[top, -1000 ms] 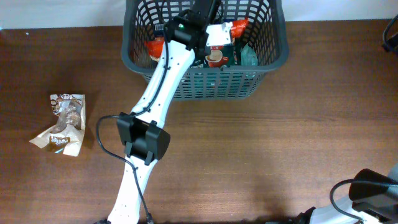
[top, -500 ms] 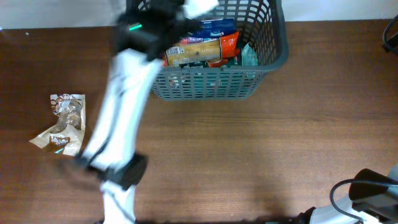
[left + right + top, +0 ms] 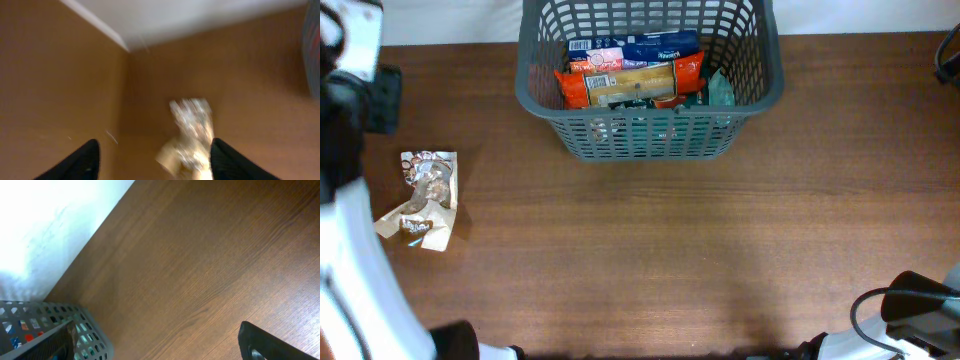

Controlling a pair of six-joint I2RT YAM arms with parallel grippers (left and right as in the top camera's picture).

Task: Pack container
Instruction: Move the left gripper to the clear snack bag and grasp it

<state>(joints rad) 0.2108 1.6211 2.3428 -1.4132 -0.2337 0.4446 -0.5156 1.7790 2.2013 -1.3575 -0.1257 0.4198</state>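
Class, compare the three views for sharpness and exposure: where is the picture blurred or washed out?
Overhead: basket and table sharp, left arm smeared by motion at the left edge. Left wrist: whole frame motion-blurred, the packet a pale streak. Right wrist: table grain crisp, wall washed out white.

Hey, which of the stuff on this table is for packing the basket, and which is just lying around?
For the job:
container
packets inside it
loose snack packet outside it

Lying about:
dark object at the view's right edge, too cropped to identify
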